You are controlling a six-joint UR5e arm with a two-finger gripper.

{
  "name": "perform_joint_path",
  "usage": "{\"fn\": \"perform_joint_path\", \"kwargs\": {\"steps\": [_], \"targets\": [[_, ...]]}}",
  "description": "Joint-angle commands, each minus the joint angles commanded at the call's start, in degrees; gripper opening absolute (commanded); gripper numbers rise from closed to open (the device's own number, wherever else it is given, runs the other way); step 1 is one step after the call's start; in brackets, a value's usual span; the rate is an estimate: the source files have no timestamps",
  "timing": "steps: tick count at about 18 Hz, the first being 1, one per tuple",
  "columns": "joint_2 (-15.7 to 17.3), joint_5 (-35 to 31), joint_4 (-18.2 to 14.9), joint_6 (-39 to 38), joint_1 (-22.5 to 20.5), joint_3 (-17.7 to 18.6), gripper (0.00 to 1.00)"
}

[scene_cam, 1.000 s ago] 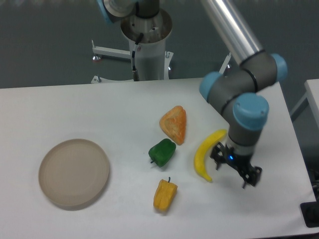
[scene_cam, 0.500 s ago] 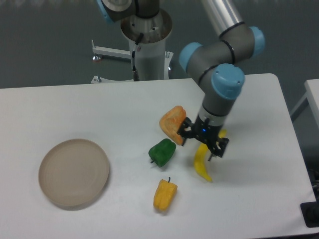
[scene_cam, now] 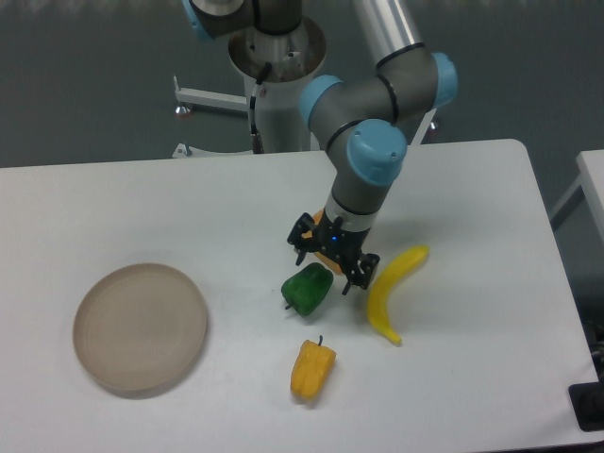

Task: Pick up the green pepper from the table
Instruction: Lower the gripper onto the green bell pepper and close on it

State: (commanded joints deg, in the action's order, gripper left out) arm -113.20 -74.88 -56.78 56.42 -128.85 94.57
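Note:
The green pepper (scene_cam: 307, 289) lies on the white table (scene_cam: 142, 208), glossy and dark green, near the middle. My gripper (scene_cam: 328, 268) hangs just above and to the right of it, with its fingers spread apart and nothing between them. One fingertip (scene_cam: 300, 257) is near the pepper's top edge. The gripper and wrist hide most of the orange object behind the pepper.
A yellow-orange pepper (scene_cam: 311, 369) lies in front of the green one. A banana (scene_cam: 390, 292) lies to its right. A round beige plate (scene_cam: 140, 327) sits at the left. The arm's base column (scene_cam: 280, 94) stands at the table's back edge.
My gripper has moved left across the table, from beyond the banana to above the green pepper's right side. The objects have not moved.

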Motion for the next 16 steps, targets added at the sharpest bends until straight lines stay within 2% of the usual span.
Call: {"fn": "perform_joint_path", "kwargs": {"steps": [3, 14, 15, 16], "targets": [[-0.8, -0.2, 2.5, 0.4, 0.4, 0.1, 1.00], [-1.8, -0.4, 2.8, 0.4, 1.2, 1.8, 1.00], [-1.8, -0.4, 2.9, 0.4, 1.2, 1.8, 0.98], [-1.8, -0.4, 2.8, 0.4, 1.2, 1.6, 0.84]]}}
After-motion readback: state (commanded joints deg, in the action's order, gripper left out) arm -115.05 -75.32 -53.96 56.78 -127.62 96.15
